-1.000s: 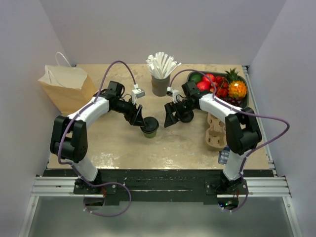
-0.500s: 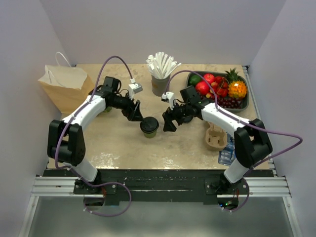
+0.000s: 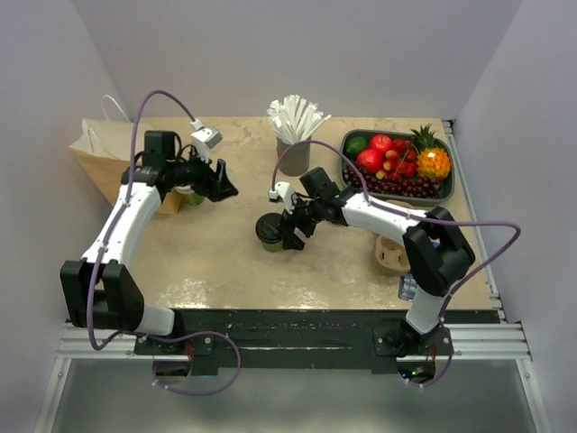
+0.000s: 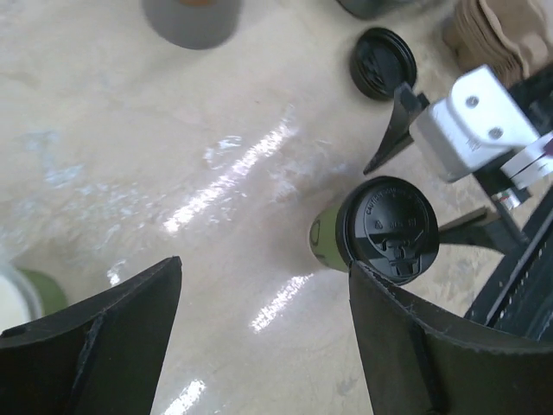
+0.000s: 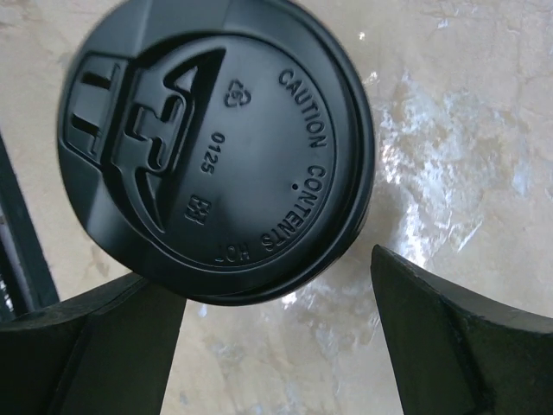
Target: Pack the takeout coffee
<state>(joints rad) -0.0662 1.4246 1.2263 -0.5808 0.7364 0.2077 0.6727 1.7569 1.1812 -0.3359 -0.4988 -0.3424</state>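
Hands have traded places around the coffee cup. The left hand, which was right at the cup a second ago, has drawn back to the upper left of the overhead frame, close to the paper bag. The right hand has slid in from the right to take its place. This looks like a handover of the job, so the pick-up now probably falls to the right arm, and packing has not yet begun.

The cup stands upright on the bench at the middle of the overhead frame, with its black lid on. The right hand is spread wide, its two fingers reaching toward either side of the cup. The lid fills the upper part of that wrist's view, just ahead of the gap. It grips nothing, and I cannot tell whether a finger already touches the cup. The left hand is also spread wide, holding nothing and well apart from the cup.
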